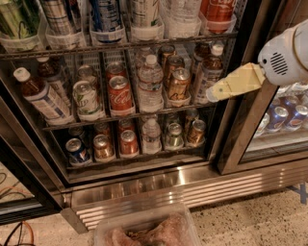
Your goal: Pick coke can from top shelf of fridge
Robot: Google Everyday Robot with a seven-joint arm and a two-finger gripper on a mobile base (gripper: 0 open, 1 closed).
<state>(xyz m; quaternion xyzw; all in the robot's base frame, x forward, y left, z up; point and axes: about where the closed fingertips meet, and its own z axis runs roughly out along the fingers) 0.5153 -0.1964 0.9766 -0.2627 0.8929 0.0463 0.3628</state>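
Gripper (216, 91) hangs at the fridge (238, 139) door frame, level with the middle rack; open or closed cannot be told. Coke can (219, 10) stands upright in a cup on the top shelf (120, 47), well above the gripper, apart.

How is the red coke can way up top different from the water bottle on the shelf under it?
The coke can is red with white writing; the water bottle is clear with a white cap. The coke can sits in a clear cup on the top shelf; the water bottle stands on the rack below. Both stand upright. The gripper is off to the right, level with the water bottle, touching neither.
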